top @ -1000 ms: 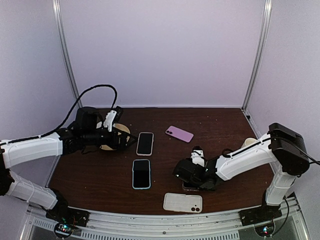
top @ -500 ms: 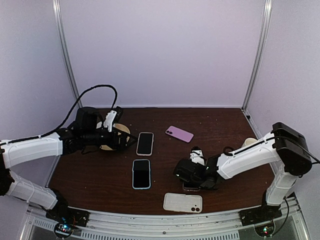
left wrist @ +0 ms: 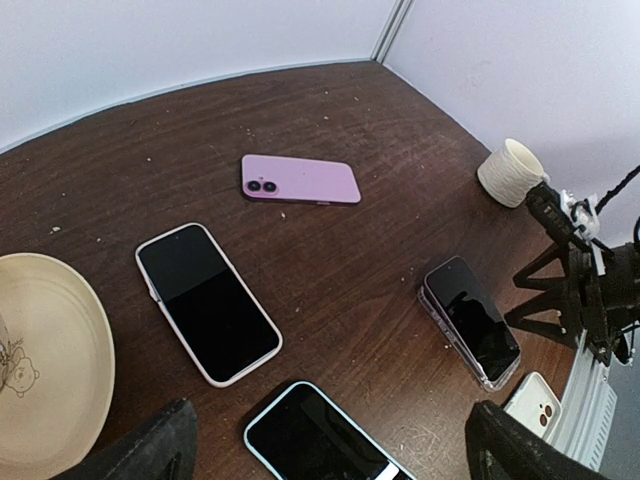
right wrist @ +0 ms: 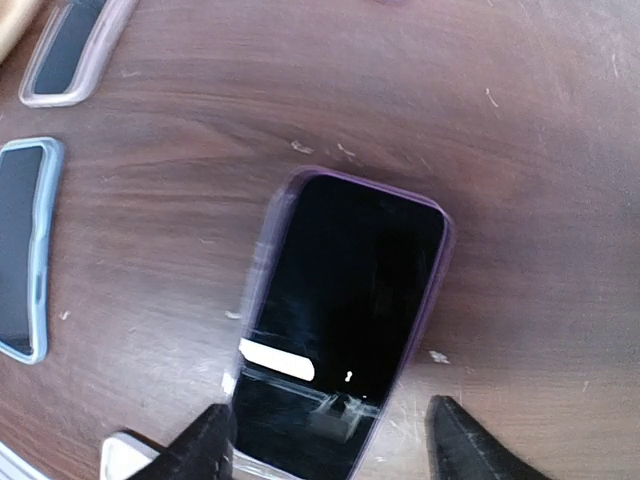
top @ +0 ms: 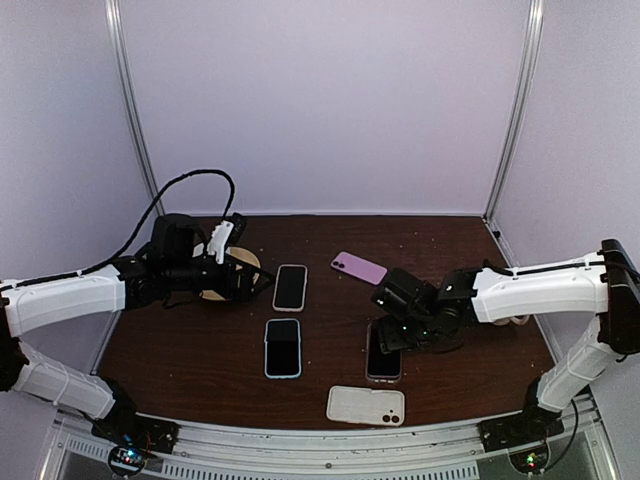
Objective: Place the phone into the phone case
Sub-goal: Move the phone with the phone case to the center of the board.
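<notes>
A dark-screened phone lies screen up inside a clear, purple-tinted phone case on the brown table, right of centre. It also shows in the left wrist view as the phone. My right gripper hovers just above and behind it, open. In the right wrist view its fingertips stand either side of the phone's near end without touching it. My left gripper is open and holds nothing, hovering by the plate at the left.
A phone in a white case, a phone in a blue case, a purple phone lying face down and a white case lie around. A cream plate sits left, a ribbed cup far right.
My right gripper has lifted off the cased phone and drawn back toward the right, uncovering it; its jaws widened, then narrowed a little. The left arm has stayed still.
</notes>
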`<act>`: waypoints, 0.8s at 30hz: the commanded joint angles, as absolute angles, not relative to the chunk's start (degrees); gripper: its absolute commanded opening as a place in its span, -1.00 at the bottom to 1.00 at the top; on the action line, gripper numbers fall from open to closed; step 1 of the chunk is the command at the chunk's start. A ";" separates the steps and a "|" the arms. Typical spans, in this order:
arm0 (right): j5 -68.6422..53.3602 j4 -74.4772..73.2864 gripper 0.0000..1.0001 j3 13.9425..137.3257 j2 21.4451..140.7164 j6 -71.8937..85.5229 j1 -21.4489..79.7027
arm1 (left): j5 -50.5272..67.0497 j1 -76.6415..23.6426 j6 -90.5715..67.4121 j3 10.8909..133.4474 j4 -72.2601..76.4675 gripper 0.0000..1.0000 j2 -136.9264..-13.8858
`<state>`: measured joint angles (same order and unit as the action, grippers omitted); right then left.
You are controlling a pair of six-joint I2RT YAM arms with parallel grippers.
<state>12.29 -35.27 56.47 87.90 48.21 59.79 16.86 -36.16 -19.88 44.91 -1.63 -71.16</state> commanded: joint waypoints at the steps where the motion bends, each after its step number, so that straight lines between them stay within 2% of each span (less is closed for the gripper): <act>1: 3.74 -36.11 0.04 52.21 86.76 49.09 57.12 | 16.81 -36.04 -19.16 46.27 -1.41 0.95 -70.57; 4: 1.77 -32.75 -0.18 49.53 86.75 50.41 56.54 | 16.74 -36.04 -19.09 46.40 -1.53 0.95 -70.58; 9: 0.17 -28.81 -0.35 47.48 88.42 49.80 56.34 | 16.83 -36.04 -19.13 46.44 -1.58 0.95 -70.68; 15: -2.22 -24.57 -0.79 47.03 94.08 46.12 56.42 | 16.55 -35.99 -18.99 46.55 -1.74 0.95 -70.83; 18: -2.38 -25.66 -0.94 47.77 97.19 45.30 56.86 | 16.39 -35.97 -18.81 46.54 -1.89 0.95 -70.82; 22: -0.30 -30.89 -0.96 49.84 99.95 44.34 58.22 | 16.44 -35.62 -18.89 46.63 -1.93 0.95 -70.82; 24: 2.08 -34.50 -0.83 51.63 101.06 43.76 58.52 | 16.59 -35.53 -18.90 46.66 -1.93 0.95 -70.79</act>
<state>1.48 -29.26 51.75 94.39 46.09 57.19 16.73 -36.05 -19.81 44.91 -2.37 -71.16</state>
